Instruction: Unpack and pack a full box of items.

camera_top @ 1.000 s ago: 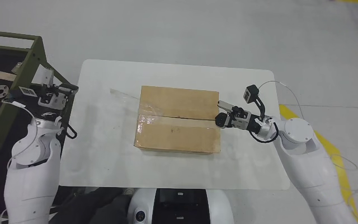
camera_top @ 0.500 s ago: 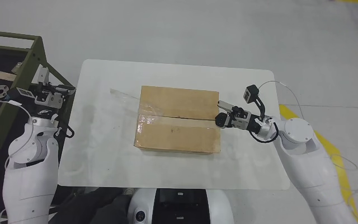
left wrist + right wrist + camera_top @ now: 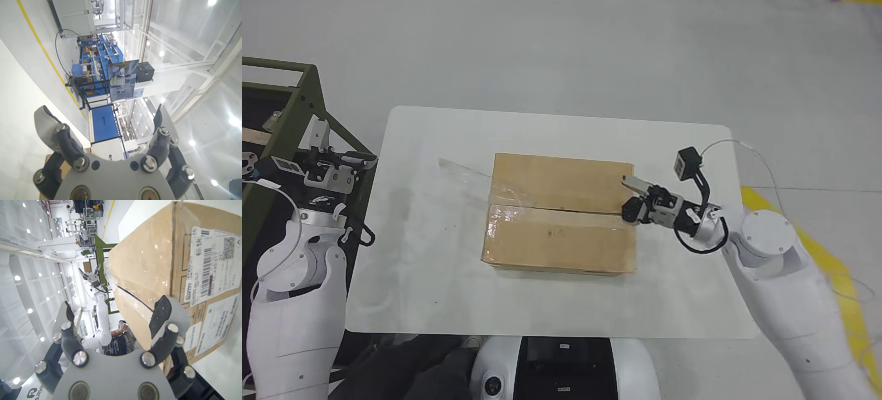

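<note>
A closed cardboard box (image 3: 560, 213) with clear tape along its top seam lies in the middle of the white table (image 3: 682, 290). My right gripper (image 3: 632, 204) is at the box's right end, level with the seam, and open. In the right wrist view one of its pads (image 3: 160, 311) sits close to the labelled end of the box (image 3: 151, 266), while the right gripper (image 3: 114, 306) holds nothing. My left gripper (image 3: 337, 170) is at the table's left edge, open and empty. In the left wrist view the left gripper (image 3: 102, 109) points up into the hall.
A green cart frame (image 3: 292, 90) stands just left of the table, close to my left arm. A loose strip of clear tape (image 3: 462, 168) sticks out from the box's far left corner onto the table. White tabletop surrounds the box on all sides.
My right gripper has edged a little closer to the box's right end. My left arm shifted its pose slightly a second ago and has kept still since.
</note>
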Robot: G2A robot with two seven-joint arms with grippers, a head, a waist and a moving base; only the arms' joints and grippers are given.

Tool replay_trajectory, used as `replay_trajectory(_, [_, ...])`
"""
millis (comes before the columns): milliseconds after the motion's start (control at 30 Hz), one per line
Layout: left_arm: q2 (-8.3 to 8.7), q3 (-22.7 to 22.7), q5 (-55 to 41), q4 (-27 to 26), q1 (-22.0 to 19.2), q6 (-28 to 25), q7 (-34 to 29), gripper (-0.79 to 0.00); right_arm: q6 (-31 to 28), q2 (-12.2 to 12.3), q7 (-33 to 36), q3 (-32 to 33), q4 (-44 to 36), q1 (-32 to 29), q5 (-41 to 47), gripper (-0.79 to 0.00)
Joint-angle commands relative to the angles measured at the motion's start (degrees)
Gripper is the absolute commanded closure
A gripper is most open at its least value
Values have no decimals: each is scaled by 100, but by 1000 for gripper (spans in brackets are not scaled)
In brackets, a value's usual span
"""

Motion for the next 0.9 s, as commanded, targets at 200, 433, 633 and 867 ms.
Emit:
replay_trajectory(200, [0, 0, 0, 0, 0, 0, 0, -785, 349, -71, -104, -306, -393, 275, 92, -785])
replay_trajectory(433, [0, 0, 0, 0, 0, 0, 0, -785, 398, -262, -420, -1040, -436, 812, 152, -785])
replay_trajectory(633, [0, 0, 0, 0, 0, 0, 0, -785, 357, -422, -755, -1459, -74, 1164, 244, -785])
replay_trajectory(867, [0, 0, 0, 0, 0, 0, 0, -785, 348, -428, -746, -1467, -45, 1179, 268, -785])
